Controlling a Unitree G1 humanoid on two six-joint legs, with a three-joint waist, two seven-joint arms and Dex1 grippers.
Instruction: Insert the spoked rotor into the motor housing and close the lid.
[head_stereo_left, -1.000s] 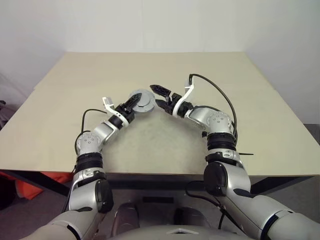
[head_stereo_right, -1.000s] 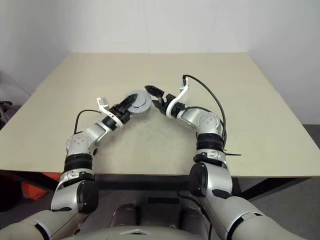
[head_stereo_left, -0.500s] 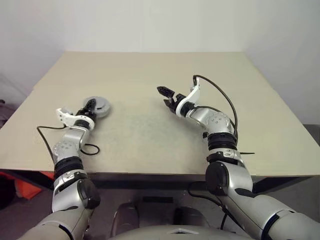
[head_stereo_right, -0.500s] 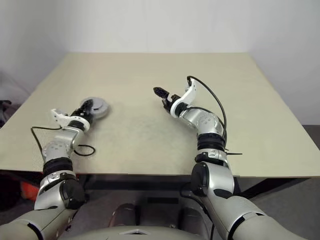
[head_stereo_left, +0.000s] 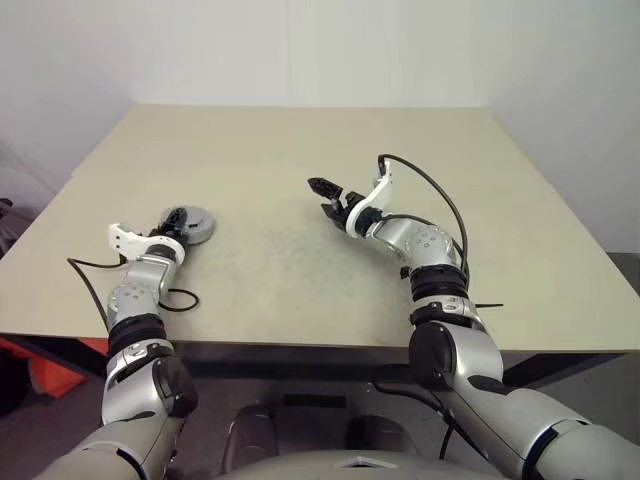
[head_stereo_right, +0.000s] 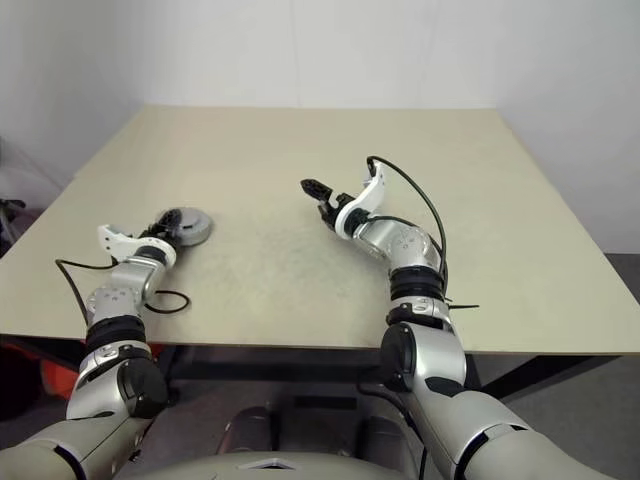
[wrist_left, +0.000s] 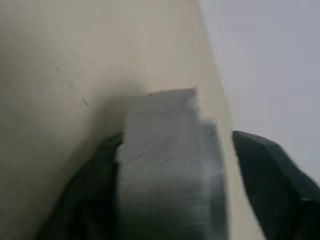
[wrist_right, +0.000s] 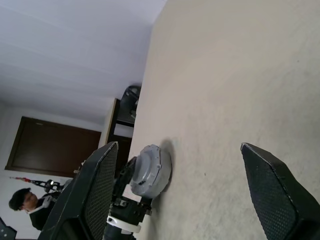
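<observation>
The round grey motor housing (head_stereo_left: 198, 226) lies on the table (head_stereo_left: 300, 280) at the left, with the notched grey lid (wrist_right: 149, 169) on top of it. The spoked rotor is hidden. My left gripper (head_stereo_left: 176, 220) reaches level to the housing from its near left side. In the left wrist view the housing (wrist_left: 167, 165) sits between the two black fingers, with a strip of table showing beside one finger, so the jaws stand open around it. My right gripper (head_stereo_left: 324, 197) hovers open over the middle of the table, holding nothing, well to the right of the housing.
A black cable (head_stereo_left: 178, 298) loops on the table beside my left forearm, near the front edge. Another cable (head_stereo_left: 430, 185) arches over my right forearm. A person (wrist_right: 22, 200) shows far off beyond the table's left side.
My left arm has carried the grey housing from the table's middle to the left side and lowered it to the surface, and its jaws have widened. The right gripper has stayed open near the middle.
</observation>
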